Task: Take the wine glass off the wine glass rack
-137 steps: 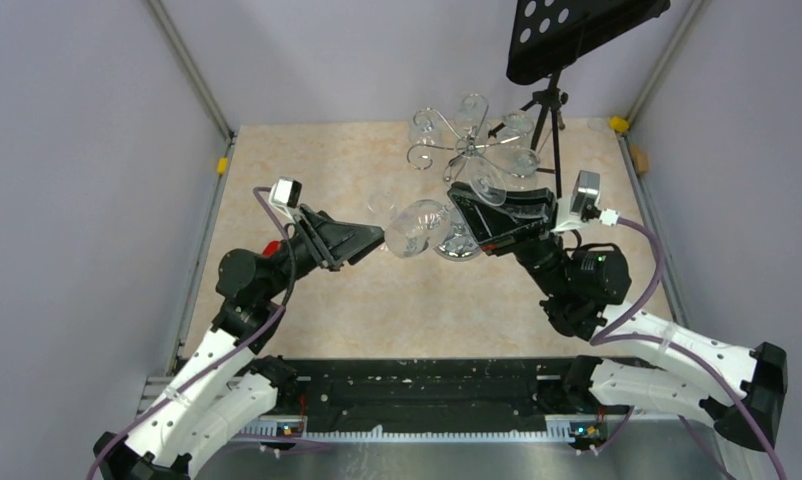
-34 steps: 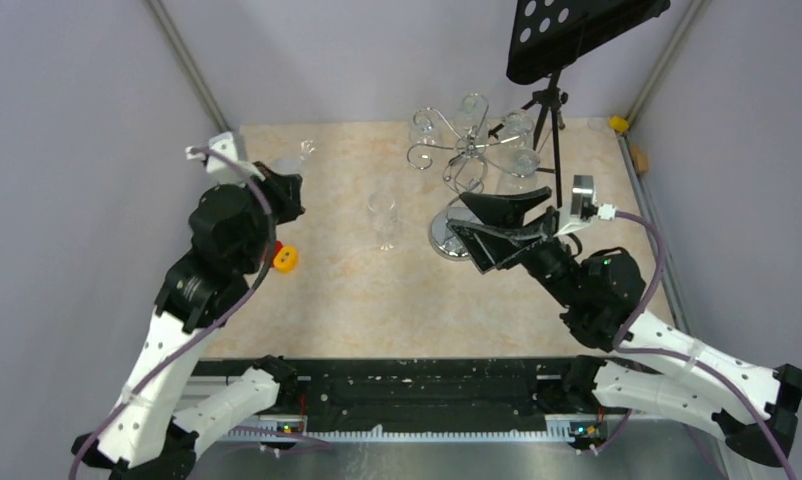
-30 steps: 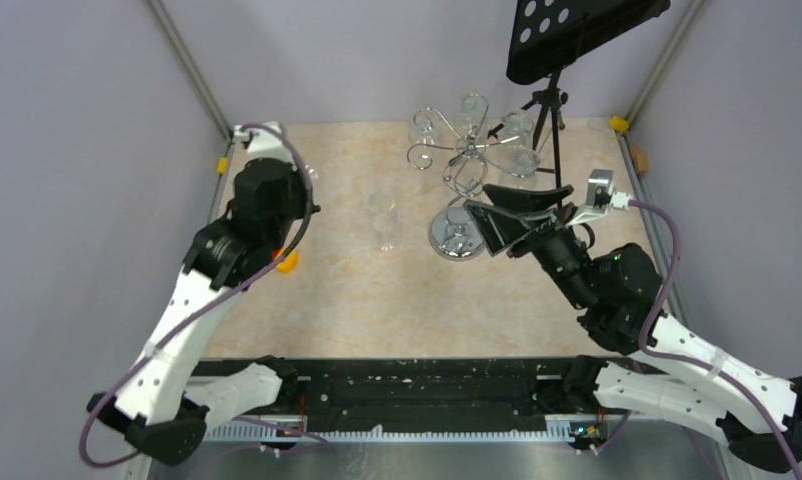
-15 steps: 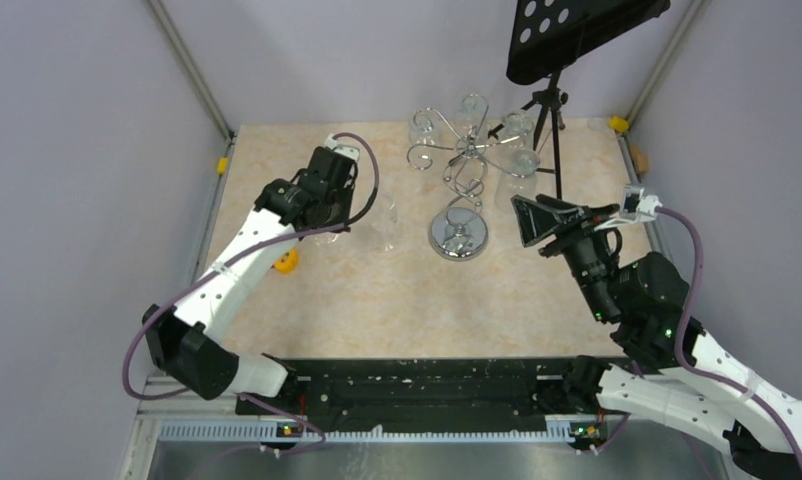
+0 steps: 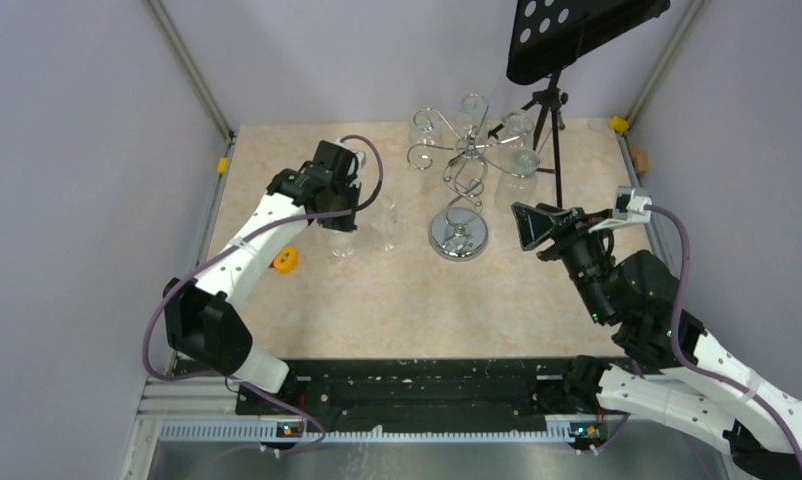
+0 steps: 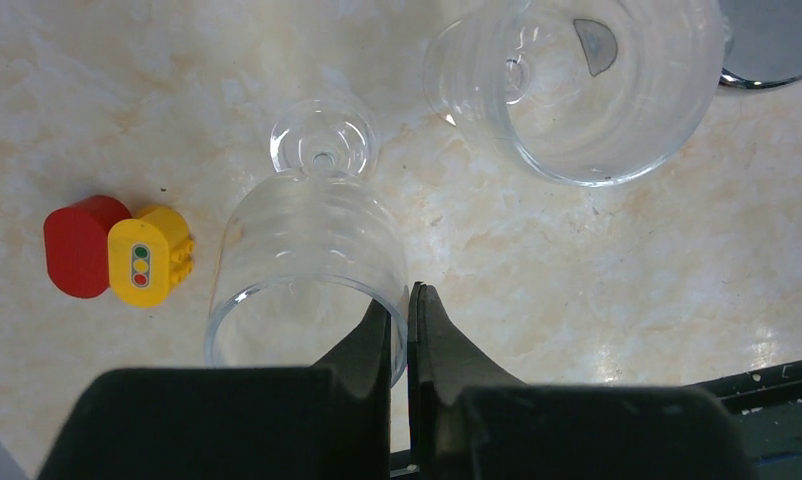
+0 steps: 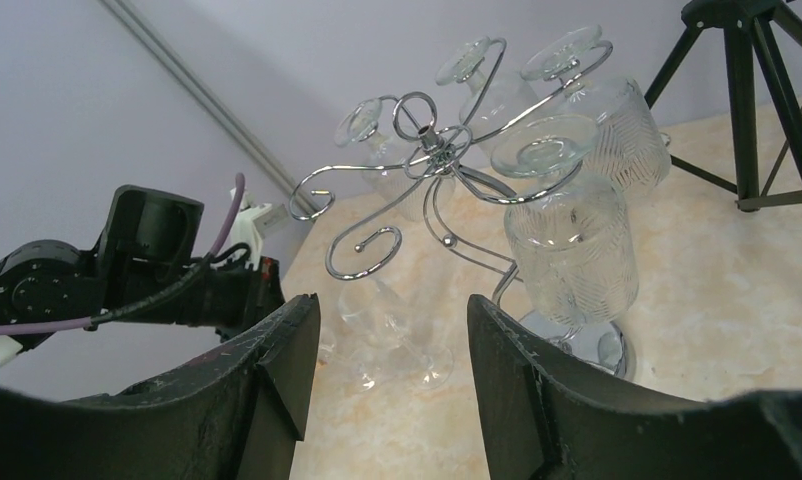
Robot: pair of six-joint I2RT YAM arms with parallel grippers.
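Note:
The wine glass rack point(image 5: 464, 158) is a silver wire stand with scroll arms on a round chrome base point(image 5: 458, 238), and several glasses hang upside down from it. My left gripper point(image 6: 405, 300) is shut on the rim of a clear wine glass point(image 6: 307, 250), one finger inside the bowl and one outside. Its foot point(image 6: 322, 150) is at the tabletop or just above it. A second glass point(image 6: 567, 85) stands right beside it. My right gripper point(image 7: 392, 330) is open and empty, right of the rack point(image 7: 427, 140) and facing it, near a hanging glass point(image 7: 572, 250).
A black tripod music stand point(image 5: 555, 90) stands behind and right of the rack. A red and yellow toy block point(image 6: 122, 250) lies on the table left of the held glass. My left arm point(image 7: 147, 270) shows beyond the two table glasses.
My left arm swung from the back left corner toward the middle, carrying the glass next to the standing one. My right gripper pulled back from the rack to the right and narrowed slightly.

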